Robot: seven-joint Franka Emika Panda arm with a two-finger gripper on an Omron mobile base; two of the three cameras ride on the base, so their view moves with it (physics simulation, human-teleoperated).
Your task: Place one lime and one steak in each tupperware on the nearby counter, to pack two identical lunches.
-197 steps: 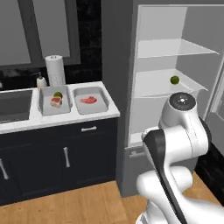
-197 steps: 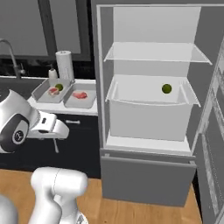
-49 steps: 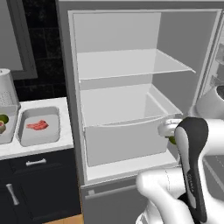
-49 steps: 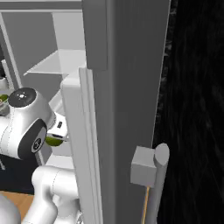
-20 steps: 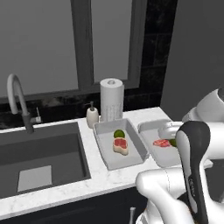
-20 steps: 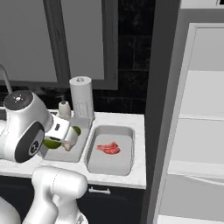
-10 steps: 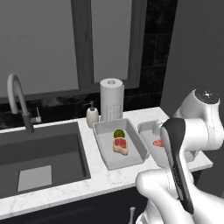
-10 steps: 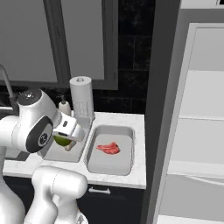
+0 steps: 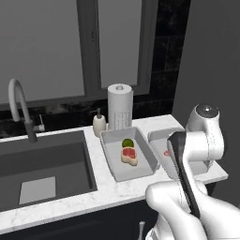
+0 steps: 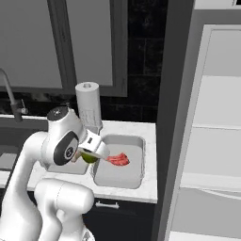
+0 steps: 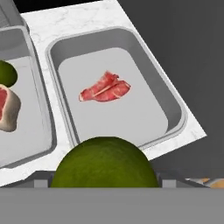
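On the far left of the left base view, a curved faucet (image 9: 18,105) stands over the dark sink basin (image 9: 44,168) set into the white marbled counter (image 9: 105,194). Just right of the sink, a small soap bottle (image 9: 99,124) and a paper towel roll (image 9: 120,106) sit against the back wall. In front of them lies the left tupperware (image 9: 129,154), holding 1 lime (image 9: 127,143) at its far end and, touching or just beside it, the thick steak (image 9: 129,155) with a red top and pale sides. Directly beside it on the right is the right tupperware (image 11: 116,89), which holds 1 flat pink-red steak (image 11: 105,89) near its middle; in the left base view the white arm hides most of this tray. The gripper (image 10: 89,155) hangs over the near-left edge of that right tray, its jaws spread wide and closed on a second lime (image 11: 105,162), which sits low in the hand view between the fingers; the fingertips themselves are hard to make out there, so the exact contact points are unclear. This held lime is above the tray, apart from the flat steak. On the far right of the right base view, the open fridge (image 10: 212,141) shows its white shelves.
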